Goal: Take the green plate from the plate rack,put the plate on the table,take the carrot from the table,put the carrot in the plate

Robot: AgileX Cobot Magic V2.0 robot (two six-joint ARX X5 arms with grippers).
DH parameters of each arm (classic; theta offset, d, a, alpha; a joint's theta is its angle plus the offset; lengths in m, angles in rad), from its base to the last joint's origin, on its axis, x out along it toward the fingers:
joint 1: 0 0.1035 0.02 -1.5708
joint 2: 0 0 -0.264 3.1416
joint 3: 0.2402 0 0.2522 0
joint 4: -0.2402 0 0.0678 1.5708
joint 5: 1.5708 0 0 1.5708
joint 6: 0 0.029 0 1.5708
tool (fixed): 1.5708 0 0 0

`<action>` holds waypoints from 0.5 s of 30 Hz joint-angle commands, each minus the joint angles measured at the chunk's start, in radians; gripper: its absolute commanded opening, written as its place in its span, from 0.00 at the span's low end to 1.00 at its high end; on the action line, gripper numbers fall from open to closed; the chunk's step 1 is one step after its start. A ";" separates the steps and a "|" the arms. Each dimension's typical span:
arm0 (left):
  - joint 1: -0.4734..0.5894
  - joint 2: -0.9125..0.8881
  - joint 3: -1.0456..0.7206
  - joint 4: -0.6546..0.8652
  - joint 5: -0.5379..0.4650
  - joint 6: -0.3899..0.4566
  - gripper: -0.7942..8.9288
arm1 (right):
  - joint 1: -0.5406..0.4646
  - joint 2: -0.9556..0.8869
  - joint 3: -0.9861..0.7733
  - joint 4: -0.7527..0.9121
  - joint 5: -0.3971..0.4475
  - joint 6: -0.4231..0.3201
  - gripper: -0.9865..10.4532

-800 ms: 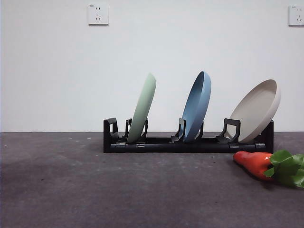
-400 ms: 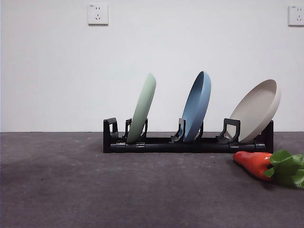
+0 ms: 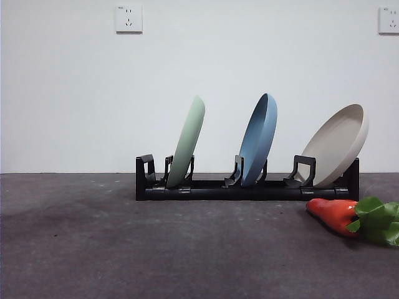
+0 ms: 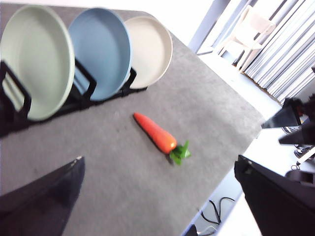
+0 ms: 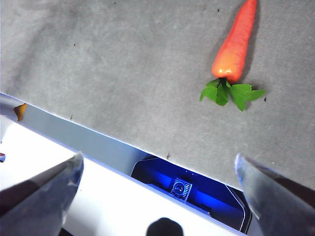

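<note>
The green plate (image 3: 187, 142) stands on edge in the leftmost slot of the black plate rack (image 3: 206, 189); the left wrist view shows its face (image 4: 35, 59). The carrot (image 3: 338, 215) lies on the dark grey table (image 3: 156, 249) right of the rack, leaves pointing right, and shows in both wrist views (image 4: 155, 132) (image 5: 235, 43). My left gripper (image 4: 162, 196) is open, high above the table and well apart from the rack. My right gripper (image 5: 157, 182) is open above the table's near edge, away from the carrot. Neither arm shows in the front view.
A blue plate (image 3: 259, 139) stands in the middle slot and a beige plate (image 3: 336, 144) leans in the right slot. The table edge (image 5: 98, 137) runs below the right gripper, with a blue-lit device (image 5: 182, 187) beyond it. A white wall rises behind the rack.
</note>
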 commanded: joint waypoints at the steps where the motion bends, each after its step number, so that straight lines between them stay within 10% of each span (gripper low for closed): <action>1: -0.049 0.074 0.053 0.043 -0.055 0.001 0.73 | 0.002 0.001 0.003 0.005 0.002 0.011 0.58; 15: -0.202 0.481 0.213 0.345 -0.261 0.031 0.73 | 0.002 0.001 0.003 0.004 0.002 0.013 0.58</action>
